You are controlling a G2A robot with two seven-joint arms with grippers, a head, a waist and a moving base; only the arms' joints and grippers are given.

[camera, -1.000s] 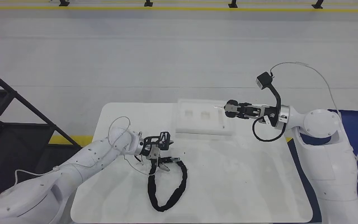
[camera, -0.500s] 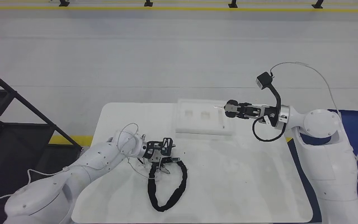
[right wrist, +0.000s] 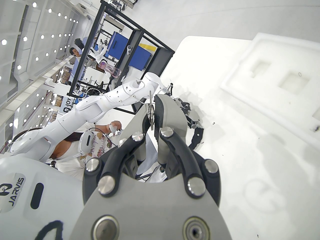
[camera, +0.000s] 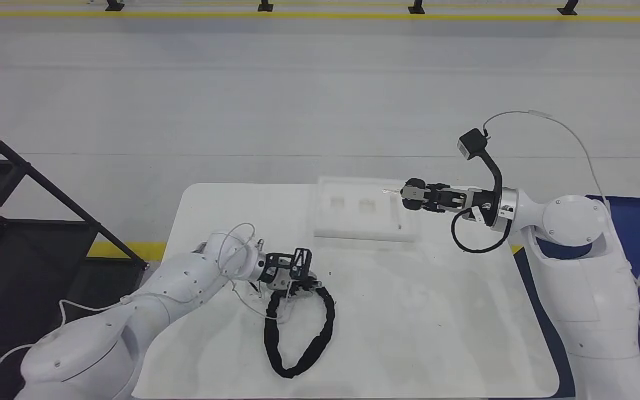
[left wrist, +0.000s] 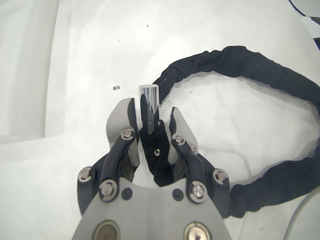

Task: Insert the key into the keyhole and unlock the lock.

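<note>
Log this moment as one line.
left hand at chrome end of lock, not yet gripping | right hand shut on key, over foam tray | key not yet inserted

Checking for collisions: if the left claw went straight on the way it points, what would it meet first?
Looks free: only bare table ahead of the left claw, though depth is unclear.

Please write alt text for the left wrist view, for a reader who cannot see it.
The left gripper's open fingers stand either side of the black lock's end, with the shiny metal cylinder sticking out beyond the gripper. The black fabric-covered loop lies curved on the white table, and a white foam tray lies nearby.
</note>
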